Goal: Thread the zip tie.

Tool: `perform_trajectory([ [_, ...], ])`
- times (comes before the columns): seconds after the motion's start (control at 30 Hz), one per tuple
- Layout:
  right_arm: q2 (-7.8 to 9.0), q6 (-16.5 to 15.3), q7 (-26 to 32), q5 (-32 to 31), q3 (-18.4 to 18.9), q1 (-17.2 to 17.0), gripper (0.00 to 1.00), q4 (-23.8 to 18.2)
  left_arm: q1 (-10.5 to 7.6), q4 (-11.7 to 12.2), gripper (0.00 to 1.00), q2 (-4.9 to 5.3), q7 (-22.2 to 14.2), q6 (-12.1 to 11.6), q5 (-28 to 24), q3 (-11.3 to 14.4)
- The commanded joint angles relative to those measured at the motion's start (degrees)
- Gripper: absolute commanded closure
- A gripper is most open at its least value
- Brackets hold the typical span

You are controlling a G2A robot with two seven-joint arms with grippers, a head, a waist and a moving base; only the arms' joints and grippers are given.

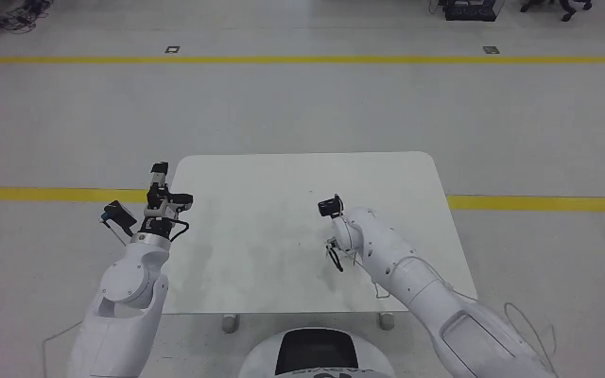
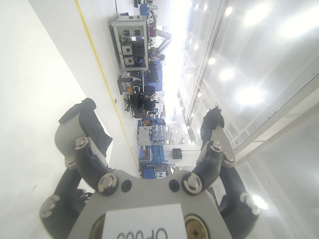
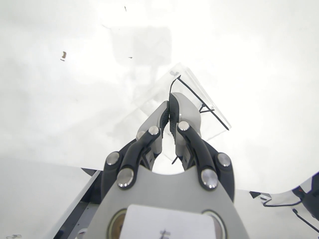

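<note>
Over the right half of the tabletop (image 1: 284,180), the right claw (image 3: 169,100) is fully closed on the zip tie (image 3: 199,98), with the black strap pinched between its pads. Beyond the fingertips the strap bends sharply and runs back alongside the claw; a short end also shows behind the pads. Treat the threading as unconfirmed: the strap appears bent into a loop, but you cannot tell whether the tail has passed through the head.

At the tabletop's left edge, the left claw (image 2: 149,115) is spread wide and holds nothing. It points out toward the room, well apart from the tie. Expect it to be needed for the free end.

Note the clear flat piece (image 3: 211,125) beneath the tie. You cannot tell whether it is a tray, a bag or a plate, nor whether the strap touches it.
</note>
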Motion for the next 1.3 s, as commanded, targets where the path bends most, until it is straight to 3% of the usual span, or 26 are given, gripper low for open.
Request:
perform_trajectory([
  [0.0,0.82,-0.6,0.5,-0.2,1.9,-1.2,1.00,-2.7,0.00,0.0,0.00,0.00,0.0,0.0,0.0,0.0],
  [0.23,4.18,-3.9,1.9,-0.9,10.5,-7.7,1.00,-14.1,0.00,0.0,0.00,0.00,0.0,0.0,0.0,0.0],
  [0.37,5.98,-7.3,1.7,1.1,16.7,-12.5,1.00,-21.0,0.00,0.0,0.00,0.00,0.0,0.0,0.0,0.0],
  [0.5,7.57,-12.6,0.7,6.5,23.8,-17.4,1.00,-26.5,0.00,0.0,0.00,0.00,0.0,0.0,0.0,0.0],
  [0.6,8.43,-18.2,0.7,12.6,28.3,-19.8,1.00,-27.8,0.00,0.0,0.00,0.00,0.0,0.0,0.0,0.0],
  [0.8,9.55,-28.3,1.6,23.6,33.3,-21.1,1.00,-25.2,0.00,0.0,0.00,0.00,0.0,0.0,0.0,0.0],
  [0.93,10.05,-36.0,3.7,33.7,34.8,-19.8,1.00,-19.7,0.00,0.0,0.00,0.00,0.0,0.0,0.0,0.0],
  [1.17,11.24,-36.0,8.3,46.3,33.6,-16.6,1.00,-14.1,0.00,0.0,0.00,0.00,0.0,0.0,0.0,0.0],
  [1.27,11.83,-36.0,9.7,48.6,33.0,-15.2,1.00,-11.9,0.00,0.0,0.00,0.00,0.0,0.0,0.0,0.0],
])
